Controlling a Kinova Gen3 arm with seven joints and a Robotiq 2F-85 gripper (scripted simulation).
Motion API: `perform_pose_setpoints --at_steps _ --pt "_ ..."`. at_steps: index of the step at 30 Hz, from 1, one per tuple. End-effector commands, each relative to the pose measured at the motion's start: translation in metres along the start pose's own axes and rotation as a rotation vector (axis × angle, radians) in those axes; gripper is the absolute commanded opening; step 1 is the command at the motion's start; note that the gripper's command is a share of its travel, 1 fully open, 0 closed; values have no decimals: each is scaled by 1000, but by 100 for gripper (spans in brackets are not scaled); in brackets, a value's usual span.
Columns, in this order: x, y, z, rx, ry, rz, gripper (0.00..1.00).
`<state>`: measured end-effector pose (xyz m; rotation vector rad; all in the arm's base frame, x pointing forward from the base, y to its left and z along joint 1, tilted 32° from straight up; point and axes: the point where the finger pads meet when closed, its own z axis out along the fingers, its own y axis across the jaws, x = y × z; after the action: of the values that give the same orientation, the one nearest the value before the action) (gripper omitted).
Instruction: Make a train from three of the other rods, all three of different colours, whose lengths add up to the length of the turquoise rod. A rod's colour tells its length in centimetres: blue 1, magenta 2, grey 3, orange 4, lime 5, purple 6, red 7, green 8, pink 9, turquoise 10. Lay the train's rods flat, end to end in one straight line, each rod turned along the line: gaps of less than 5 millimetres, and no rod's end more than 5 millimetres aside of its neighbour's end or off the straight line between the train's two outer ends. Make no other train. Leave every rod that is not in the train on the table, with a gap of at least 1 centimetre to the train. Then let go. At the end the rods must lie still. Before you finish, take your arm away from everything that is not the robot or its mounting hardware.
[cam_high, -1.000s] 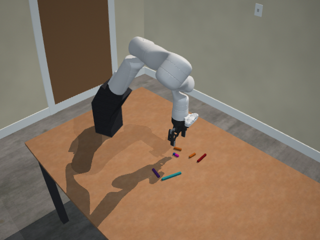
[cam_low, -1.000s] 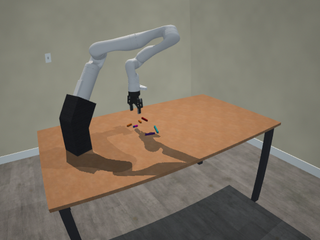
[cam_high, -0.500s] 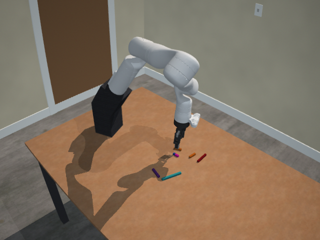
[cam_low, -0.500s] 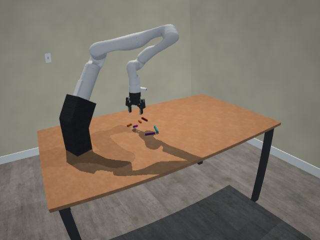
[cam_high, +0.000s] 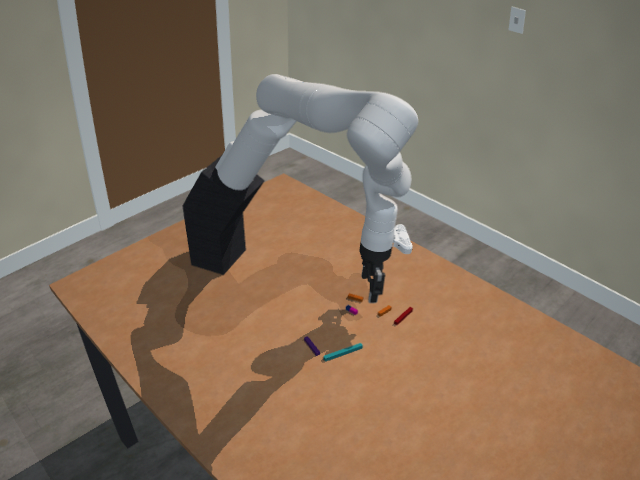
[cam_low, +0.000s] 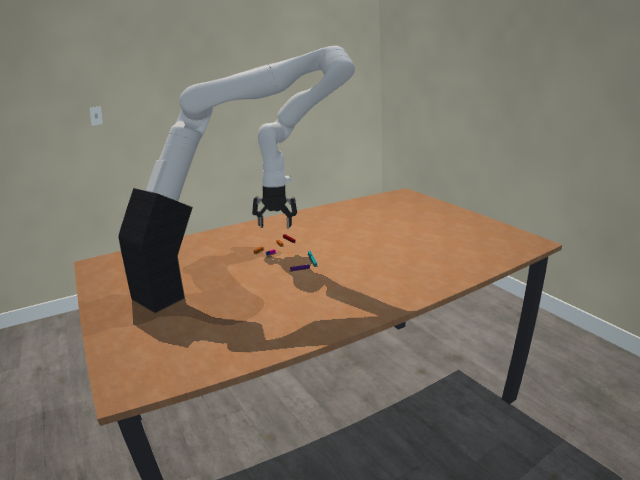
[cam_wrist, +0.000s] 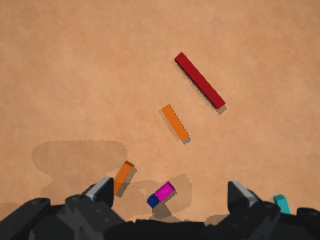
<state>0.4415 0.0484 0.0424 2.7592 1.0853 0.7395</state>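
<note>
My gripper (cam_high: 373, 299) (cam_low: 275, 226) (cam_wrist: 169, 191) is open and empty, above the table near the small rods. A magenta rod (cam_high: 353, 310) (cam_low: 271, 252) (cam_wrist: 164, 192) and a blue rod (cam_high: 348, 307) (cam_low: 267, 253) (cam_wrist: 153, 201) lie end to end, with no clear gap. One orange rod (cam_high: 355, 297) (cam_low: 258, 250) (cam_wrist: 123, 177) lies beside them; its near end is partly behind a finger in the wrist view. Another orange rod (cam_high: 384, 310) (cam_low: 279, 242) (cam_wrist: 175, 123) lies apart, between them and the red rod (cam_high: 403, 315) (cam_low: 288, 238) (cam_wrist: 200, 81). The turquoise rod (cam_high: 342, 352) (cam_low: 312, 258) (cam_wrist: 281, 204) lies apart.
A purple rod (cam_high: 312, 345) (cam_low: 299, 268) lies near one end of the turquoise rod, outside the wrist view. The arm's shadow falls over the table (cam_high: 465, 387) (cam_low: 413, 232) around the purple rod. The black robot base (cam_high: 214, 232) (cam_low: 152, 253) stands at the table's end.
</note>
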Motion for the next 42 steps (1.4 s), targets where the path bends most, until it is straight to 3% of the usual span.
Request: perform_pose_setpoints --at_steps 1,19,31,42 --pt "14 4 -1 -7 5 -89 100" --pt "65 20 -5 -32 38 -565 100" --pt "83 25 -10 -46 55 -703 100" --pt "87 26 -11 -49 59 -728 100"
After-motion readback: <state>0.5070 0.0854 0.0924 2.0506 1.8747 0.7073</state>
